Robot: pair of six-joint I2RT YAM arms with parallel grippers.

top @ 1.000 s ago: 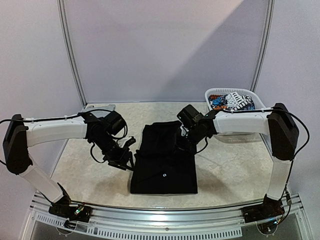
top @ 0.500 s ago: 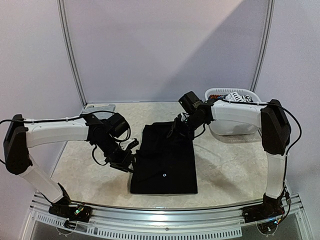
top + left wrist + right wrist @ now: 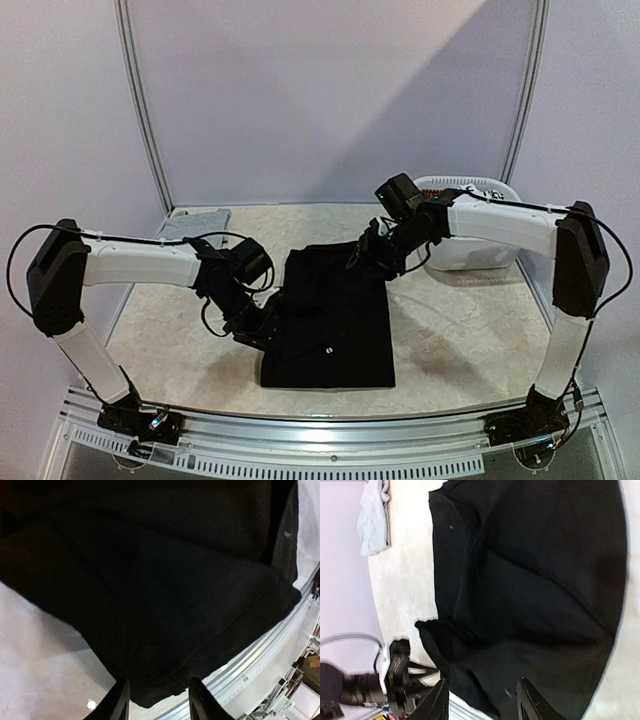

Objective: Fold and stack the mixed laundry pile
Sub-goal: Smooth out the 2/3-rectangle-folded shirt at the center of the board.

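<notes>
**Black Garment Laid Flat at Mid-Table, Both Grippers Parted**

The large black long-sleeved cloth garment (image 3: 330, 320) is seen spread as a neat rectangle in the middle of the pale marbled table (image 3: 470, 340), its near edge close to the front rail. The left gripper (image 3: 157, 702) is held low at the garment's left edge. Its jaws are parted, and no cloth is pinched between them. The right gripper (image 3: 482, 702) is poised above the far right corner, its jaws likewise apart and empty. A light grey sleeveless cloth top (image 3: 195, 222) is lying folded flat at the far left corner, well apart from the black piece. The white plastic laundry basket (image 3: 468, 260) is partly hidden behind the right arm, so what it holds cannot be made out.

The black fabric is judged light, limp and liable to sag or unfold when lifted. It is best taken at two corners of one hemmed edge, through all the layers, so that the fold is kept.
</notes>
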